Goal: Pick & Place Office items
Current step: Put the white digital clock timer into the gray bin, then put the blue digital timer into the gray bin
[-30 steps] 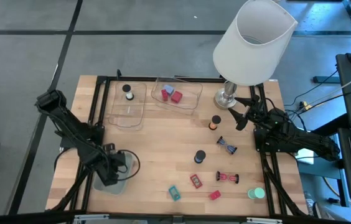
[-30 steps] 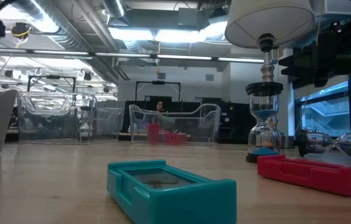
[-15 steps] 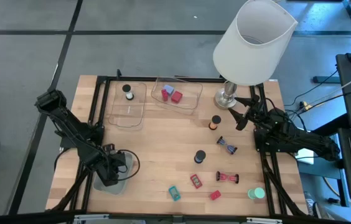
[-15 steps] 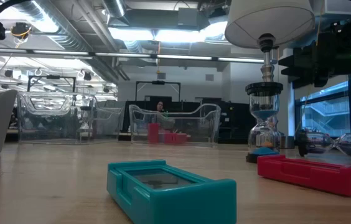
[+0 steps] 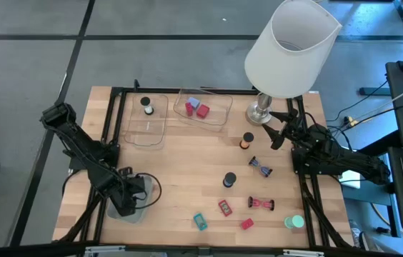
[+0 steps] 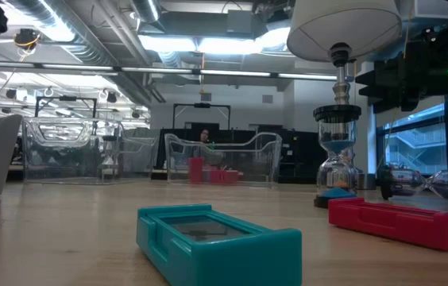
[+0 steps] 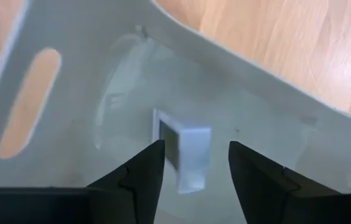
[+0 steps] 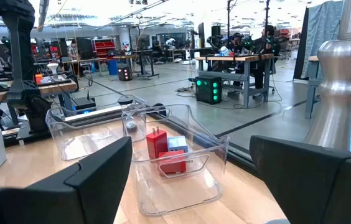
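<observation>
My left gripper (image 5: 131, 200) points down over the pale green tray (image 5: 124, 214) at the table's near left. It is open, with a small white piece (image 7: 187, 155) lying on the tray floor (image 7: 256, 118) below and between its fingers. My right gripper (image 5: 276, 130) waits open and level by the lamp base, facing the clear trays. Loose office items lie right of centre: an upright hourglass (image 5: 229, 180), a red block (image 5: 224, 208), a teal block (image 5: 200, 222), a small red piece (image 5: 246, 223) and two hourglasses on their sides (image 5: 261, 204). A teal block (image 6: 216, 238) lies at the front of the low view.
Two clear trays stand at the far edge. One (image 5: 148, 123) holds an hourglass, the other (image 5: 203, 108) red and blue blocks (image 8: 163, 149). The big white lamp (image 5: 291, 50) stands at the far right. A black frame rail (image 5: 108, 143) runs along each side.
</observation>
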You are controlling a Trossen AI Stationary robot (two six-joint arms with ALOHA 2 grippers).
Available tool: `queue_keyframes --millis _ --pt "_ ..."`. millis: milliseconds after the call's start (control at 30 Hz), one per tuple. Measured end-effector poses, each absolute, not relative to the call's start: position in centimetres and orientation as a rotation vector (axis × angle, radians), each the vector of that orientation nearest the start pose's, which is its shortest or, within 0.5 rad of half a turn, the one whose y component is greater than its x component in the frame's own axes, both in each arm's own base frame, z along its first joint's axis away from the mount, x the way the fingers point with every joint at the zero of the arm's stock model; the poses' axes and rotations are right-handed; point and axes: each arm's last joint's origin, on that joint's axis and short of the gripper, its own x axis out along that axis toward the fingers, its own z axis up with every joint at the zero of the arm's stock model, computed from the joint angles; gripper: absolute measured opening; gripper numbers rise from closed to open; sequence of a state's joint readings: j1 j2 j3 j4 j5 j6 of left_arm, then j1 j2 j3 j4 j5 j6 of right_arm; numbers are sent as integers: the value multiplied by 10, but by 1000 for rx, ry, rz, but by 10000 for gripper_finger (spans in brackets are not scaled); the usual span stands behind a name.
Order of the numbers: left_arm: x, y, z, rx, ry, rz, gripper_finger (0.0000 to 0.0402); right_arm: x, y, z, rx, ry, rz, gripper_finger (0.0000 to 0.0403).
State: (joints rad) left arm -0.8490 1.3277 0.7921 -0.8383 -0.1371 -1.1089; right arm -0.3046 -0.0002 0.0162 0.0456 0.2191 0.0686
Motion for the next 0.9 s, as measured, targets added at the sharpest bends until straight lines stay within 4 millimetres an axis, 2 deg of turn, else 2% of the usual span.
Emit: queue_keyframes --millis 433,533,667,767,900 --pt "144 -162 193 -261 1422 45 182 90 -35 173 64 -80 -521 327" --pt "147 -166 203 -227 1408 -8 182 90 -35 173 64 -80 -521 327" --pt "152 -168 225 -197 1400 -31 182 90 -35 173 64 -80 -521 327" --pt "160 -170 244 -178 1307 -30 182 90 -35 173 65 -81 -521 327" --pt "180 -179 263 -36 956 -77 182 90 -35 173 64 -81 -521 327"
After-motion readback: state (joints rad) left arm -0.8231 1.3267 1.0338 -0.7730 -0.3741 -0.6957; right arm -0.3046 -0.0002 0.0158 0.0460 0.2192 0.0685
